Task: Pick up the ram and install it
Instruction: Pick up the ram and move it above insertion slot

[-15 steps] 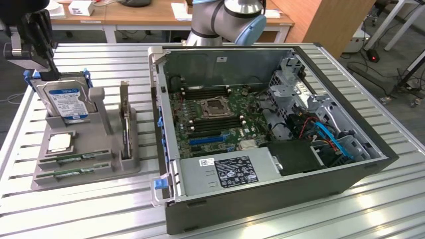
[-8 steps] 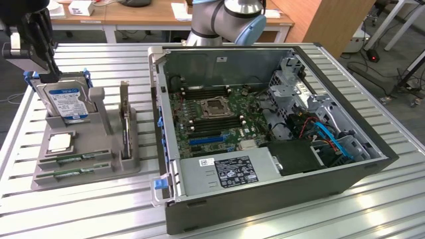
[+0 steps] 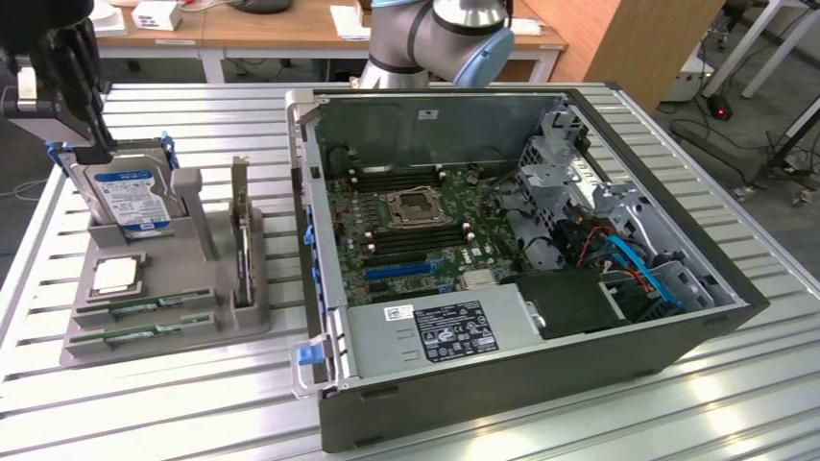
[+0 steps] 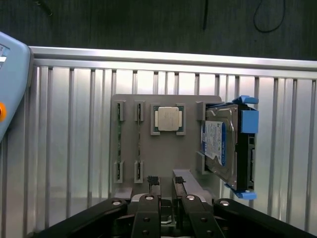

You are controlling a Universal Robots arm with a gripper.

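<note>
The gripper hangs pointing straight down over the grey holder at the exterior view's left, its fingers slightly apart and empty. The ram lies in the holder's slots, near the processor and hard drive.

We see the ram as a long, thin green stick standing on its edge in a slot of the grey holder, a grey clip at each end. A second ram stick sits parallel just beside it, at the holder's outer edge. Both sit untouched.
</note>
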